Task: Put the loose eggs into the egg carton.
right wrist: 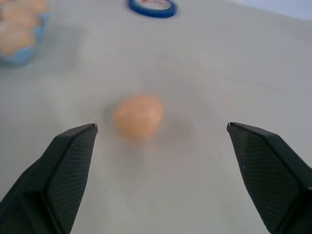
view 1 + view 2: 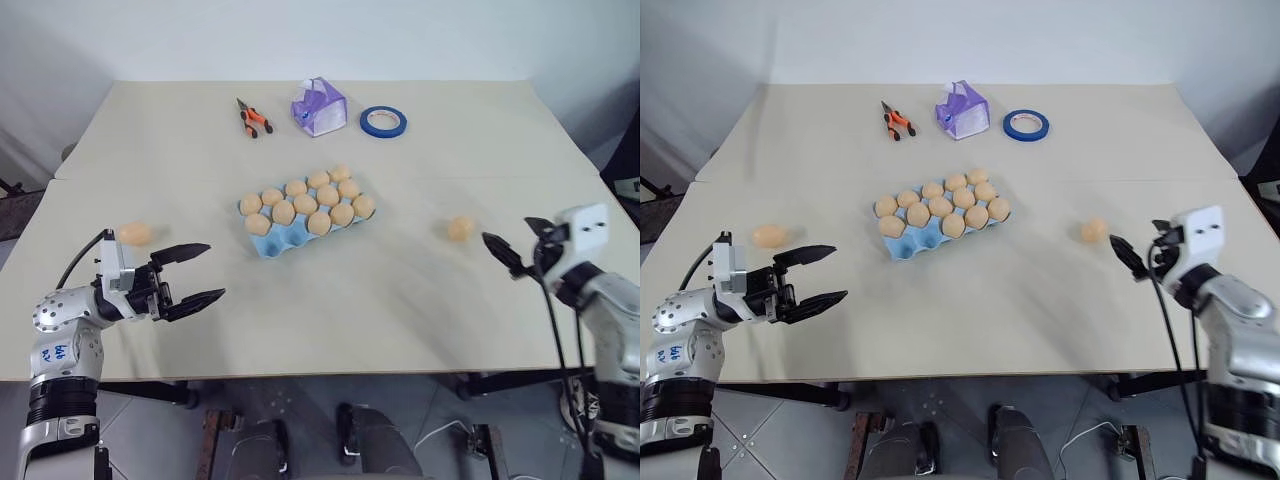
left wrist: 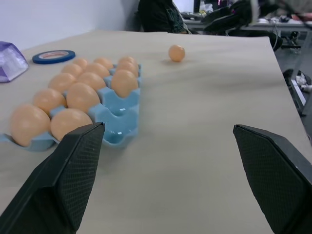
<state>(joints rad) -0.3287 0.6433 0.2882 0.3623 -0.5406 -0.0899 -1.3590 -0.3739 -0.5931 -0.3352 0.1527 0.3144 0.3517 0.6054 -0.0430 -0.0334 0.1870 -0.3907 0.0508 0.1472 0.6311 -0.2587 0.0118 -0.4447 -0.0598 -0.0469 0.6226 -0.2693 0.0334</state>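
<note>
The light blue egg carton (image 2: 274, 246) lies mid-table with several tan eggs (image 2: 305, 204) in its cups; the cups at its near end are bare (image 3: 118, 127). One loose egg (image 2: 134, 234) rests on the table at the left, just beyond my left gripper (image 2: 214, 270), which hovers open and points toward the carton. Another loose egg (image 2: 460, 228) lies at the right. My right gripper (image 2: 506, 229) is open close beside it, and the egg (image 1: 139, 116) sits on the table ahead of the spread fingers (image 1: 68, 161), untouched.
At the far side of the table lie orange-handled pliers (image 2: 254, 119), a purple-and-white box (image 2: 318, 106) and a blue tape roll (image 2: 383, 122). The table's front edge runs just below both grippers. Bare tabletop stretches between the carton and each loose egg.
</note>
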